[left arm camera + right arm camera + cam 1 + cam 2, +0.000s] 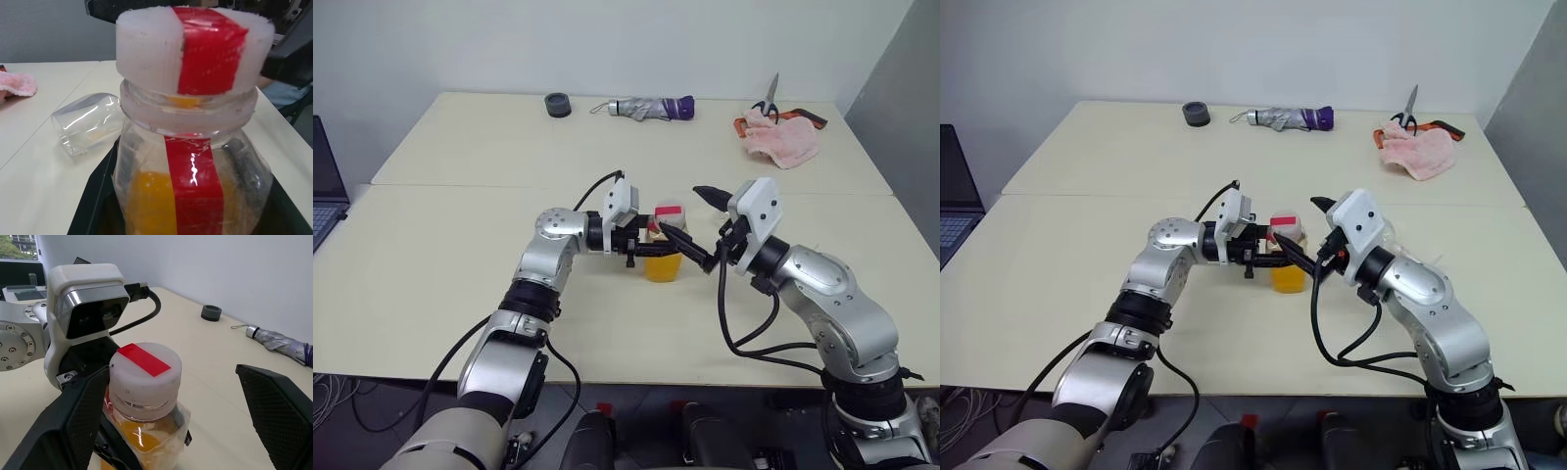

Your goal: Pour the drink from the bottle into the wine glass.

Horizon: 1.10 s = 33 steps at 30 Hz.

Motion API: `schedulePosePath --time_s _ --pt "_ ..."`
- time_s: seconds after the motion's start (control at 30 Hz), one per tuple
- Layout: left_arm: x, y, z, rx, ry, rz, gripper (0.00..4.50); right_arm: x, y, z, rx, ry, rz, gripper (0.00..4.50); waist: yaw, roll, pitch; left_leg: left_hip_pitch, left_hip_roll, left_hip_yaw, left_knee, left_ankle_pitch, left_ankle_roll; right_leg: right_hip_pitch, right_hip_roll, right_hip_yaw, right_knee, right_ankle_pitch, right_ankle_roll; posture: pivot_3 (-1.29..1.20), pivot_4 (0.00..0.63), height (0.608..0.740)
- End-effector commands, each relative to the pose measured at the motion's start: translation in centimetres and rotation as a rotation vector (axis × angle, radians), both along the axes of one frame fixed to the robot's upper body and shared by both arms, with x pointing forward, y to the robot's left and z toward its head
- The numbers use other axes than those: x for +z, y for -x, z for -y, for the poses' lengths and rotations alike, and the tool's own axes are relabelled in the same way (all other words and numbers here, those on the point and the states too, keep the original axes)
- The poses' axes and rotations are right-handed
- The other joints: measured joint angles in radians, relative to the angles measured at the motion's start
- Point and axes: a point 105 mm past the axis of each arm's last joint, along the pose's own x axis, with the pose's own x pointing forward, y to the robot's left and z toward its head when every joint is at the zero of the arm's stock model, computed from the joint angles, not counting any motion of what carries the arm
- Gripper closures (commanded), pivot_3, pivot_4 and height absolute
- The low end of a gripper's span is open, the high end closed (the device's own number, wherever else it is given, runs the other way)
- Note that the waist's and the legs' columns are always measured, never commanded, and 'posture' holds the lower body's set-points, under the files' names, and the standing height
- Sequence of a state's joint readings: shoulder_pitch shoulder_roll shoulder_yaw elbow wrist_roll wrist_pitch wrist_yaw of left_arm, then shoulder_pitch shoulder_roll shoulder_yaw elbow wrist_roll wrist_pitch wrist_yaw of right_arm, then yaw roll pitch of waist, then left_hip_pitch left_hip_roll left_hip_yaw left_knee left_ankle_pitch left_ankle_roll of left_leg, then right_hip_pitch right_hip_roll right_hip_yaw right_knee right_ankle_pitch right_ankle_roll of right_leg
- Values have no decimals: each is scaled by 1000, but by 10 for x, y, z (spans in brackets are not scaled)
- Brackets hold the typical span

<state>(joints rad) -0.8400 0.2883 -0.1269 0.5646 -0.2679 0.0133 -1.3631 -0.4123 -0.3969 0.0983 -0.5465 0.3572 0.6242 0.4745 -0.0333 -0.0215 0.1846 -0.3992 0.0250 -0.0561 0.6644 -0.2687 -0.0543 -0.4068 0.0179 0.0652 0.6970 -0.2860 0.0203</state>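
The left hand [651, 238] reaches level toward the robot's right, its black fingers [124, 161] clenched on the body of the bottle [664, 245], which is held upright above the middle of the bench [431, 274]. The drink [663, 266] fills the bottle's lower part; the white cap [144, 372], crossed by a red strip, is still on. The right hand [705, 227] points forward and toward the left, its fingers [279, 406] spread wide on either side of the cap, apparently not touching it. The wine glass [88, 122] lies on its side on the bench beyond the bottle, behind the right hand.
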Motion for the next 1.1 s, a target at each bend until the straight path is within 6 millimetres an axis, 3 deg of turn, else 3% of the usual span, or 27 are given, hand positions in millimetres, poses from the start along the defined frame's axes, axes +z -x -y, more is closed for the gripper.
schedulePosePath --time_s 0.03,0.53,1.1 --pt "20 -1 2 -9 27 76 2722 13 11 -3 47 -33 38 123 0 0 0 0 0 0 0 0 0 0 0 0 0 0 0 0 150 740" --pt "22 -2 1 -4 32 82 2722 9 17 -6 145 -61 -47 123 0 0 0 0 0 0 0 0 0 0 0 0 0 0 0 0 150 740" --pt "22 1 4 -12 46 81 2722 8 11 -11 201 -42 -88 123 0 0 0 0 0 0 0 0 0 0 0 0 0 0 0 0 150 740"
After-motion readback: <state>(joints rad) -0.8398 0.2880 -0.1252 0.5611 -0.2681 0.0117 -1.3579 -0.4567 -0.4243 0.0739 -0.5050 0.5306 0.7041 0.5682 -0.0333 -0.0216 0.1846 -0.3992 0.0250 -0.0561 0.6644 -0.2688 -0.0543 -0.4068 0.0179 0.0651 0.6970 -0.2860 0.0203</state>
